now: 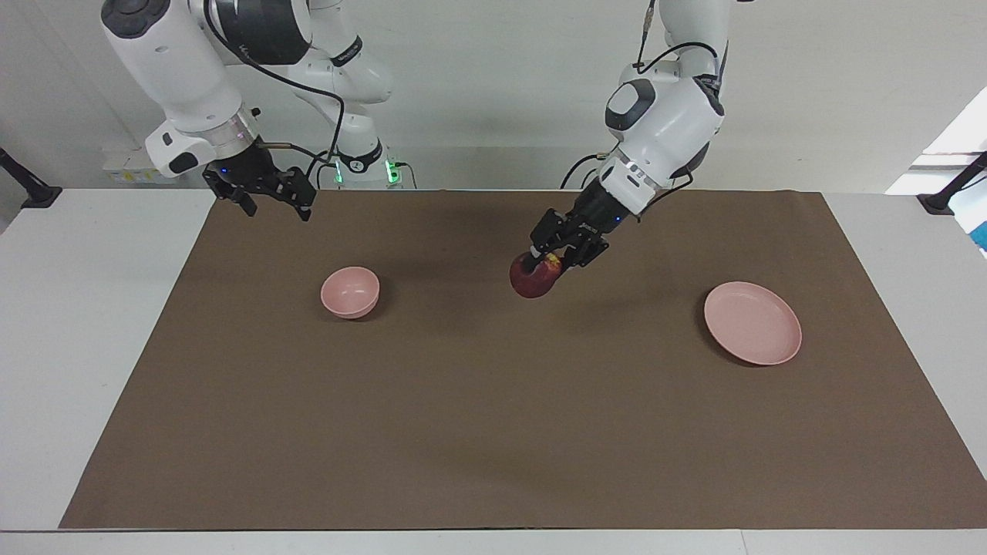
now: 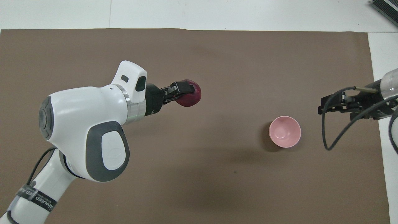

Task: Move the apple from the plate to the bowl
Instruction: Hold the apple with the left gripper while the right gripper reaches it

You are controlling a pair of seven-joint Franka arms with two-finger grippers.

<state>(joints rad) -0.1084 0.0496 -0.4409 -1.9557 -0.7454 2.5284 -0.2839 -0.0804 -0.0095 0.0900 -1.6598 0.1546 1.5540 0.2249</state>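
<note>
My left gripper (image 1: 549, 266) is shut on the dark red apple (image 1: 528, 285) and holds it in the air over the brown mat, between the plate and the bowl. In the overhead view the left gripper (image 2: 183, 88) and the apple (image 2: 192, 98) show above the mat's middle. The pale pink plate (image 1: 752, 333) lies bare toward the left arm's end; the left arm hides it in the overhead view. The small pink bowl (image 1: 350, 291) stands empty toward the right arm's end and also shows in the overhead view (image 2: 284, 131). My right gripper (image 1: 266, 199) (image 2: 325, 107) waits open and empty, raised beside the bowl.
A brown mat (image 1: 493, 432) covers most of the white table (image 1: 77, 308). A dark object (image 2: 385, 7) lies off the mat, at the table's corner farthest from the robots at the right arm's end.
</note>
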